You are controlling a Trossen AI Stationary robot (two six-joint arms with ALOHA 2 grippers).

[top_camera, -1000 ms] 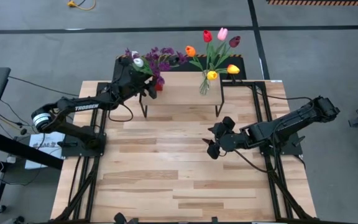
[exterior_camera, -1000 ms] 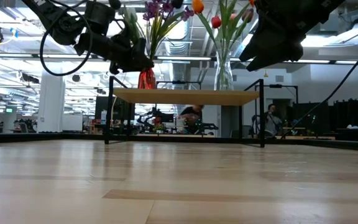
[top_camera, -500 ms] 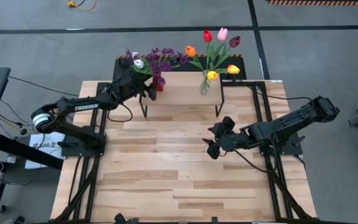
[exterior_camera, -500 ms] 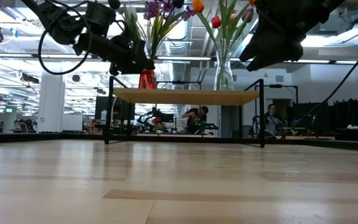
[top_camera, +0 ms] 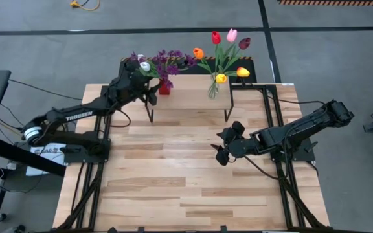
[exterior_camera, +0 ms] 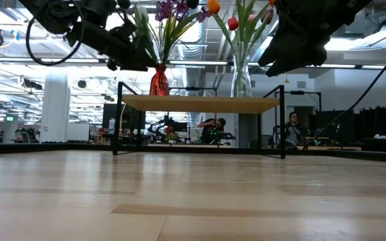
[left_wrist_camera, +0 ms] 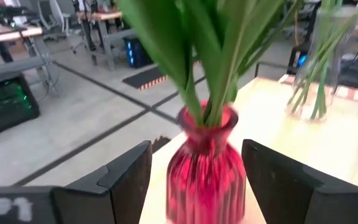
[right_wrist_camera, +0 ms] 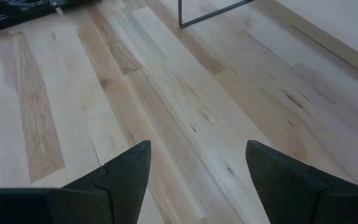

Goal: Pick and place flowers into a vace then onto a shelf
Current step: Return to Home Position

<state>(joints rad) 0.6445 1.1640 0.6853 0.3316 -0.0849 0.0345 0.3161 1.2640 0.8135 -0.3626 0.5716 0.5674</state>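
The left wrist view was blurred, and it cut off the red vase (left_wrist_camera: 204, 171) at its foot and the green stems above the leaves. From the low view the uppermost flower heads ran out of the picture, and the right gripper (top_camera: 221, 153) showed only as a dark shape against the ceiling lights.

The plank tabletop (top_camera: 173, 181) lay bare under the right gripper. Beyond the table was an open workshop, with a person (exterior_camera: 210, 126) seated at a desk far behind the shelf (exterior_camera: 200, 103).

The left arm reached out long to the shelf's near corner. The left gripper (top_camera: 149, 94) hung there with its fingers (left_wrist_camera: 126, 177) spread wide. The red vase, holding the purple sprig (top_camera: 167, 61), stood on the shelf straight ahead of it, with a gap on each side. Whether it sat between the tips or just past them could not be told. The transparent vase (top_camera: 213, 88) with the tulips (top_camera: 224, 52) stood on the shelf farther off to that gripper's side.

The right arm was folded low, its gripper over the tabletop short of the shelf, fingers (right_wrist_camera: 126, 177) parted on nothing.
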